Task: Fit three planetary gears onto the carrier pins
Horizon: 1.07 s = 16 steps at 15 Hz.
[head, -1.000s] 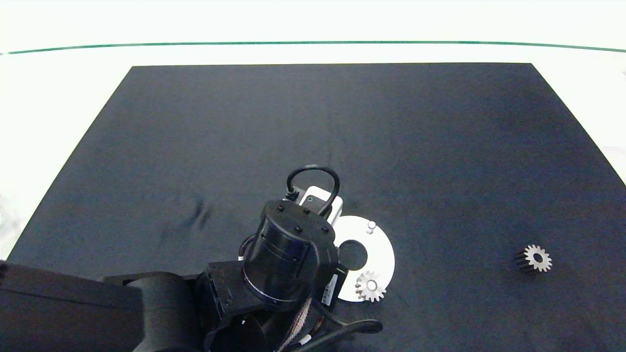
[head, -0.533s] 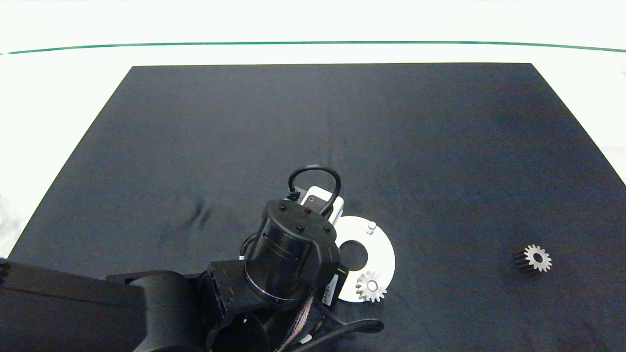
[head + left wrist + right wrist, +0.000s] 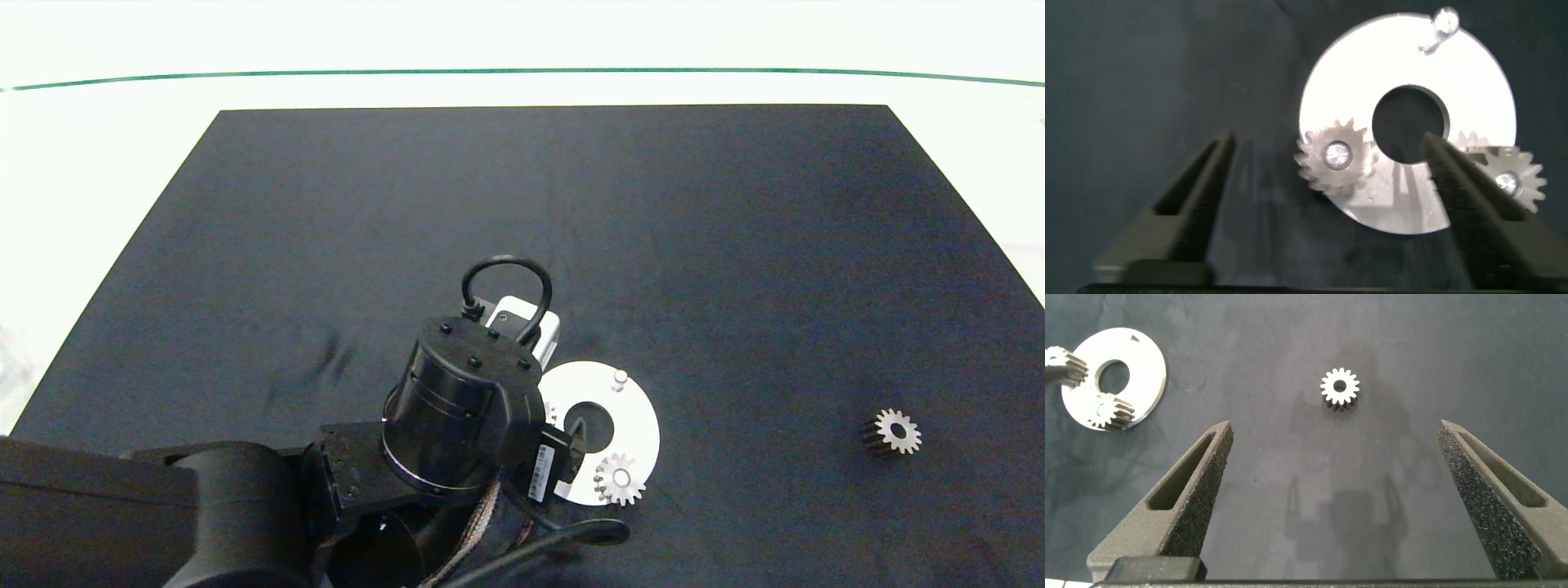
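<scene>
The white carrier disc (image 3: pixel 641 425) lies on the black mat. Two planetary gears sit on carrier pins: one (image 3: pixel 1331 157) on the disc's left edge, another (image 3: pixel 1509 174) at its near edge (image 3: pixel 619 479). The far pin (image 3: pixel 620 377) is bare. My left gripper (image 3: pixel 1327 140) hangs open over the left gear, a finger on each side and neither touching it. Further right on the mat, the loose gear (image 3: pixel 891 431) lies flat. My right gripper (image 3: pixel 1335 429) stands open above the mat just short of that gear (image 3: pixel 1340 387).
The black mat (image 3: pixel 522 229) covers most of the white table, with bare mat between the disc and the loose gear. The left arm's wrist (image 3: pixel 465 416) hides the disc's left side in the head view. The right arm is outside the head view.
The left arm has drawn back to the left and slightly away, uncovering more of the disc. The gears, the disc and the loose gear have not moved.
</scene>
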Tool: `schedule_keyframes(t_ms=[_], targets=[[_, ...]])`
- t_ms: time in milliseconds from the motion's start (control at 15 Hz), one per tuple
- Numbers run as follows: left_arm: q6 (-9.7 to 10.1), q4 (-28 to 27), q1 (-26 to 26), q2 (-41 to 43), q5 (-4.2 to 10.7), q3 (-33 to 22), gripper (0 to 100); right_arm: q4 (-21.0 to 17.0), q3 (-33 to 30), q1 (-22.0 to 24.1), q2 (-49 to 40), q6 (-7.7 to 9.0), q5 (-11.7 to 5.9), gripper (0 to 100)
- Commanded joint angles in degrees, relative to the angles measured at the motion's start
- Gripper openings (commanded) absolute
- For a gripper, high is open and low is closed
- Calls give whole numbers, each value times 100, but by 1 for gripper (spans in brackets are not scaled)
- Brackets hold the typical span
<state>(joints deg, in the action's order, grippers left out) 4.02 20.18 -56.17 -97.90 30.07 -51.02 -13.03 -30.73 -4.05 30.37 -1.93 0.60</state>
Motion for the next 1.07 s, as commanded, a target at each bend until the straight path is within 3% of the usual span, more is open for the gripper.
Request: schedule_keyframes(t_ms=[67, 267, 467, 600, 733, 800, 1067], targets=[[134, -699, 36, 834, 34, 83, 100, -6, 6, 0, 48, -1, -16, 100], [274, -1016, 353, 1608, 34, 567, 100, -33, 15, 0, 83, 26, -16, 100], [283, -1130, 1214, 2777, 34, 1191, 100, -165, -21, -26, 426, 184, -16, 100], [266, -1596, 1592, 3559, 34, 1340, 100, -165, -21, 9, 628, 289, -16, 100], [248, -2158, 1900, 4323, 34, 1279, 100, -156, -21, 9, 883, 289, -16, 100], [204, -2308, 2137, 4666, 34, 1199, 100, -165, -29, 0, 971, 289, -16, 100], [-517, -3011, 3060, 5774, 34, 444, 100, -112, -144, 194, 1437, 263, -25, 100]])
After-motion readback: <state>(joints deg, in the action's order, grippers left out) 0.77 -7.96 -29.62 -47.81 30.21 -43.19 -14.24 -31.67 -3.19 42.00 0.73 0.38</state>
